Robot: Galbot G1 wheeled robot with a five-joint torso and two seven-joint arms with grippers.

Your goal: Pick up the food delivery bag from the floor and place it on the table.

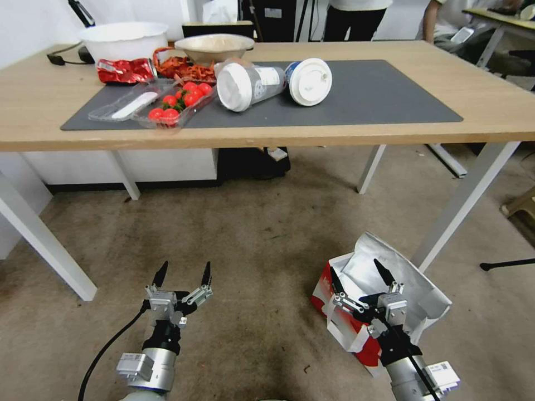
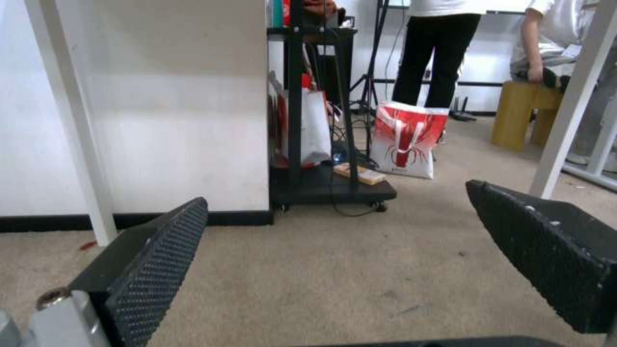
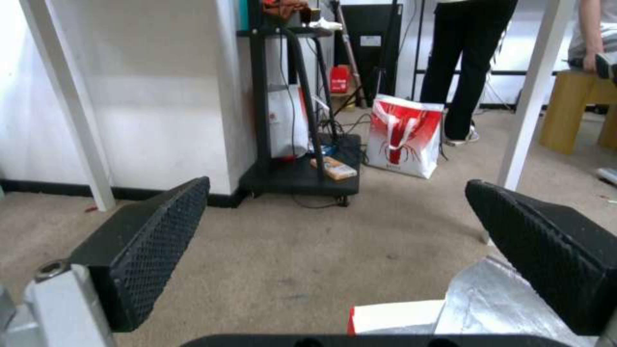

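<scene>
The food delivery bag (image 1: 363, 253) stands on the floor (image 1: 262, 234) at the lower right, beside a white leg of the table (image 1: 490, 106). It is red and white, with its silver foil lining open upward. My right gripper (image 1: 358, 273) hovers open just above the bag's open top. In the right wrist view, the foil and a red-and-white edge of the bag (image 3: 489, 299) lie under the open right gripper (image 3: 334, 231). My left gripper (image 1: 183, 274) hangs open over bare carpet to the left, holding nothing, and its open fingers (image 2: 154, 260) frame carpet in the left wrist view.
On the table's dark mat (image 1: 390, 94) lie two tipped white-lidded cups (image 1: 262, 83) and a tray of tomatoes (image 1: 178, 103); bowls (image 1: 125, 39) stand behind the mat. The mat's right half is bare. A second red-and-white bag (image 3: 405, 137) and a black cart (image 3: 289, 173) stand beyond the table.
</scene>
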